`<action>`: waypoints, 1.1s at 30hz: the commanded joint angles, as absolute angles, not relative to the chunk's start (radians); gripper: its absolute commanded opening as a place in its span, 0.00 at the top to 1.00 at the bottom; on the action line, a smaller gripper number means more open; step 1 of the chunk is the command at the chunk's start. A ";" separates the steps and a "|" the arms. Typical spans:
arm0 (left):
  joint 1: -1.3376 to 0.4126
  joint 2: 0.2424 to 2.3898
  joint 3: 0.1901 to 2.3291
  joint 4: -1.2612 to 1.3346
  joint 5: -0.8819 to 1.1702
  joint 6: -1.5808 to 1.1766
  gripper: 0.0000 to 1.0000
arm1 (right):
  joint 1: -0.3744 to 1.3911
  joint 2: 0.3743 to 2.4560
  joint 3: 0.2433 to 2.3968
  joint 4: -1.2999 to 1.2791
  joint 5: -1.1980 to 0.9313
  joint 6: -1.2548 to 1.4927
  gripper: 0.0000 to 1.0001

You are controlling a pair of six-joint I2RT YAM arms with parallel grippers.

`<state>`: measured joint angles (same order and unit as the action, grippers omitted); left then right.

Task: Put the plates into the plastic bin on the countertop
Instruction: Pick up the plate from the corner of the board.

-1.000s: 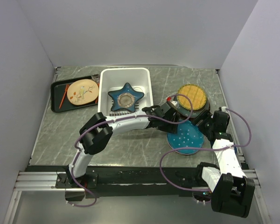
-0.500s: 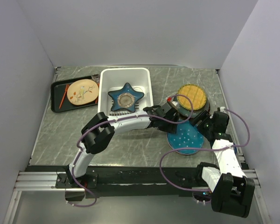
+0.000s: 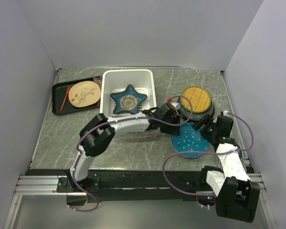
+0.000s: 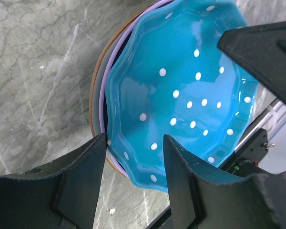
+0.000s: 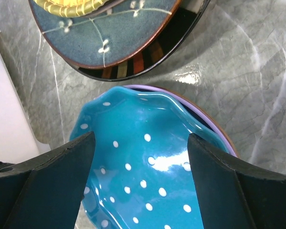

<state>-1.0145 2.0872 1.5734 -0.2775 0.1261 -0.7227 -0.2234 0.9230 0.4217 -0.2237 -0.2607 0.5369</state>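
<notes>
A teal dotted plate point(image 3: 189, 141) tops a stack at the front right, over a lavender plate point(image 4: 102, 102) and a tan-rimmed one point(image 4: 92, 95). It sits tilted, with a dark gap above the lavender plate. My left gripper point(image 4: 136, 143) is closing on its near rim, one finger inside the bowl and the other at the outer edge. My right gripper point(image 5: 140, 143) hangs open over the plate's other side. The white plastic bin point(image 3: 150, 83) holds a blue star-shaped plate point(image 3: 128, 99). A yellow woven plate point(image 3: 196, 98) lies on a dark teal plate point(image 5: 109, 38).
A flat black tray point(image 3: 59, 93) at the back left carries a tan patterned plate point(image 3: 84, 92) and a red stick. The grey-green marbled countertop point(image 3: 133, 148) spans the area, with walls on three sides. The yellow stack sits just behind the teal plate.
The left gripper's jaws have narrowed onto the teal plate's rim and its wrist has drawn slightly left. The right arm has edged a little closer.
</notes>
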 commanded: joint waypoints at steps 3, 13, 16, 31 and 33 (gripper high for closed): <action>-1.019 2.069 1.571 -0.201 0.166 -0.756 0.52 | -0.227 0.917 0.416 -0.176 -0.285 0.532 0.16; -1.019 2.137 1.641 -0.325 0.055 -0.727 0.76 | -0.227 0.913 0.408 -0.172 -0.295 0.534 0.16; -1.019 2.146 1.641 -0.330 0.043 -0.726 0.81 | -0.227 0.913 0.408 -0.172 -0.299 0.534 0.16; -1.017 2.108 1.661 -0.370 -0.026 -0.703 0.99 | -0.229 0.764 0.463 -0.241 -0.295 0.511 0.13; -1.017 2.094 1.666 -0.385 -0.041 -0.695 0.99 | -0.227 0.724 0.475 -0.255 -0.270 0.509 0.13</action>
